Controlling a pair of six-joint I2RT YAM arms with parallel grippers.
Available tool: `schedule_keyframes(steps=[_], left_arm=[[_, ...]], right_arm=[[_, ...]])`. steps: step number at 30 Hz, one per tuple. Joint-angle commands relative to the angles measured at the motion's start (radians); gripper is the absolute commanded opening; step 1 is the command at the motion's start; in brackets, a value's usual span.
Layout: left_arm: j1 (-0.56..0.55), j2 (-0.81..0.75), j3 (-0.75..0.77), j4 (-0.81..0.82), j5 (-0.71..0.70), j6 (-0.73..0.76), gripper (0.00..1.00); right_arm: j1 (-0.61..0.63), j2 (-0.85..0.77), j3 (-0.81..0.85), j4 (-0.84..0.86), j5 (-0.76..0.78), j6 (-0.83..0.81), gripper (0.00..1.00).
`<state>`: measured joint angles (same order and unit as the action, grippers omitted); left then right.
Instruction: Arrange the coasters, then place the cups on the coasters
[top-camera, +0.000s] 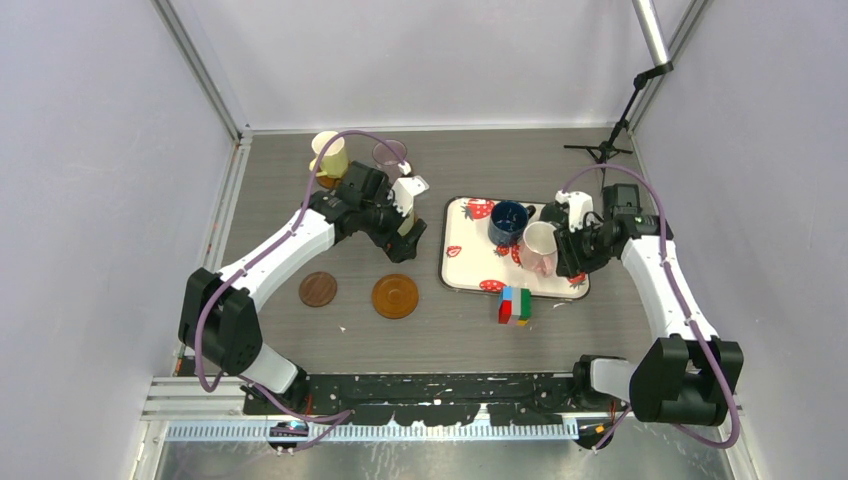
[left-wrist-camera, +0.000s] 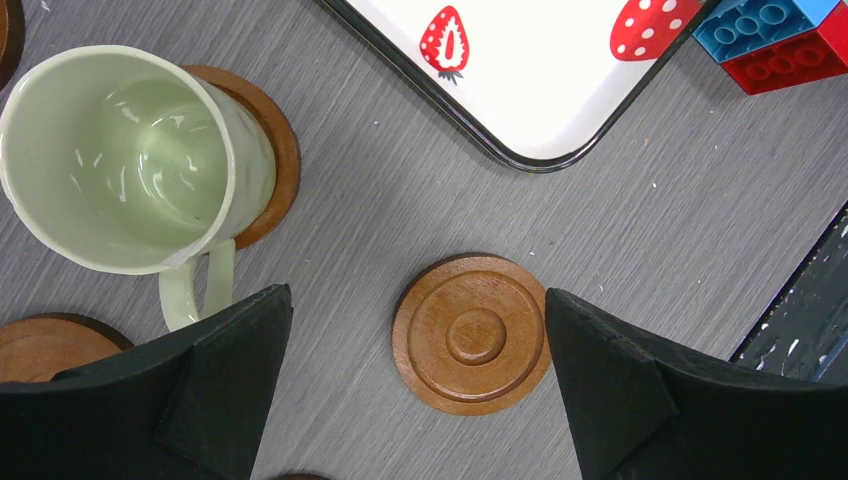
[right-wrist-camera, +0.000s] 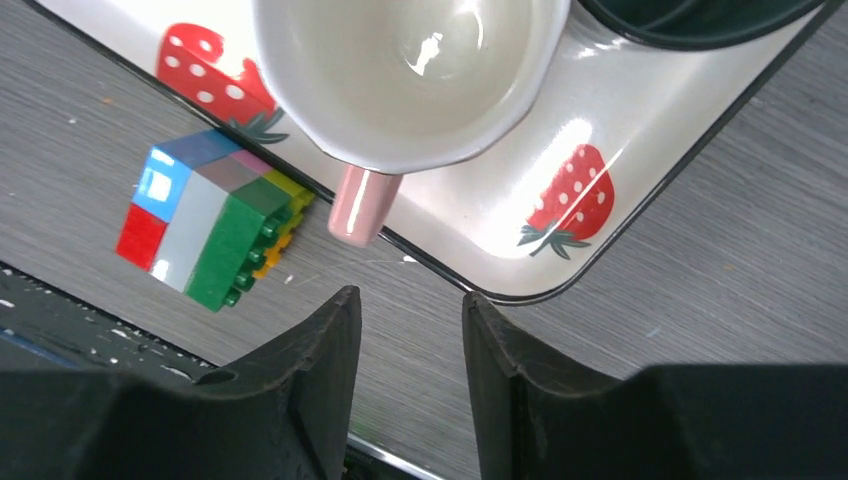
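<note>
In the left wrist view a light green cup (left-wrist-camera: 130, 160) stands on a brown coaster (left-wrist-camera: 278, 150). An empty coaster (left-wrist-camera: 472, 333) lies on the table beneath my wide-open left gripper (left-wrist-camera: 417, 295), which holds nothing. From above, a yellow cup (top-camera: 328, 155) and a mauve cup (top-camera: 390, 153) stand at the back, with a dark coaster (top-camera: 318, 289) and a lighter one (top-camera: 395, 296) nearer. The pink cup (right-wrist-camera: 410, 70) and dark blue cup (top-camera: 508, 222) stand on the tray. The pink cup's handle (right-wrist-camera: 360, 205) points at my right gripper (right-wrist-camera: 410, 295), which is open just short of it.
The white strawberry-print tray (top-camera: 465, 270) lies right of centre. A multicoloured block toy (top-camera: 515, 305) sits by its near edge. A black stand (top-camera: 603, 150) is at the back right. Part of another coaster (left-wrist-camera: 45, 345) shows beside my left finger.
</note>
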<state>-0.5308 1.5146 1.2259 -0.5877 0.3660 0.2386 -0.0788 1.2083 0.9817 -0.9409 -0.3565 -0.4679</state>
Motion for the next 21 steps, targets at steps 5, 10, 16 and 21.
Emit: schedule_keyframes(steps=[5, 10, 16, 21], left_arm=[[-0.001, 0.003, 0.021, 0.028, 0.018, -0.024, 1.0], [-0.001, 0.009, 0.025, 0.03, 0.023, -0.036, 1.0], [-0.001, 0.01, 0.027, 0.031, 0.023, -0.041, 1.0], [-0.001, 0.009, 0.029, 0.032, 0.024, -0.045, 1.0]], right_arm=[[0.008, -0.034, -0.07, 0.119, 0.065, 0.035, 0.39], [0.021, -0.027, -0.093, 0.165, 0.059, 0.056, 0.39], [0.05, -0.008, -0.107, 0.224, 0.058, 0.086, 0.38], [0.079, 0.011, -0.104, 0.23, 0.045, 0.094, 0.38]])
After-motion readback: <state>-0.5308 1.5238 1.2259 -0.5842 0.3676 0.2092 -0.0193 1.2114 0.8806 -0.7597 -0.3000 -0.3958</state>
